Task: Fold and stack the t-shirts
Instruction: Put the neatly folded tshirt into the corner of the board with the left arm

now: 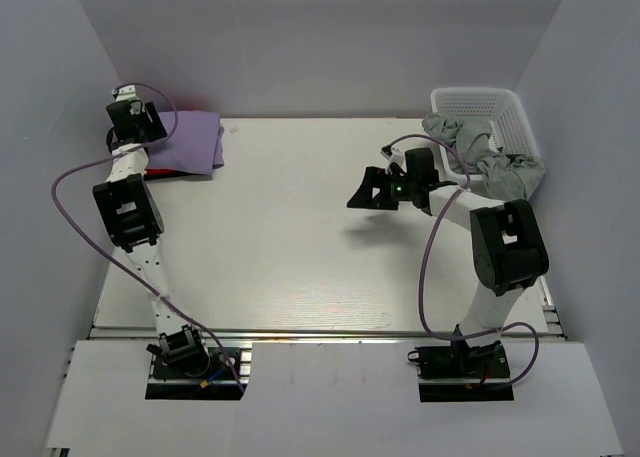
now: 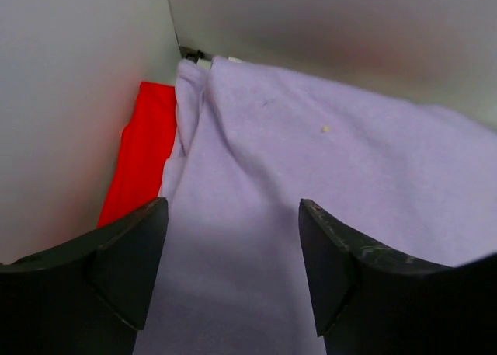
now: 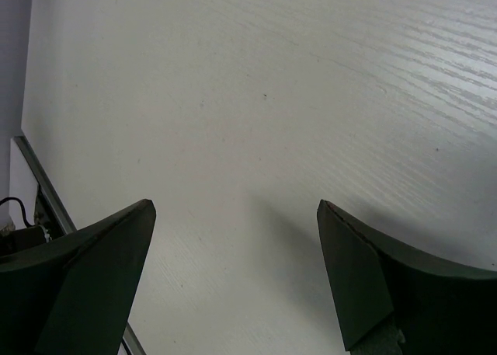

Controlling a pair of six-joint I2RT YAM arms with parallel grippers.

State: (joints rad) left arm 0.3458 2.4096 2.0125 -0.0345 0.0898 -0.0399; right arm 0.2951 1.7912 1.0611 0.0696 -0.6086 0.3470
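Observation:
The lavender t-shirt (image 1: 190, 142) lies folded at the far left corner of the table, on top of the red t-shirt, of which only a sliver (image 1: 160, 174) shows. In the left wrist view the lavender shirt (image 2: 311, 161) fills the frame, with the red shirt (image 2: 144, 153) sticking out beside the wall. My left gripper (image 1: 138, 127) (image 2: 231, 204) is open just above the lavender shirt and holds nothing. My right gripper (image 1: 365, 192) (image 3: 234, 204) is open and empty above bare table right of centre.
A white lattice basket (image 1: 500, 112) stands at the far right corner, with grey cloth (image 1: 490, 162) spilling over its near rim beside the right arm. Walls close in on the left, back and right. The table top (image 3: 256, 99) is white wood grain.

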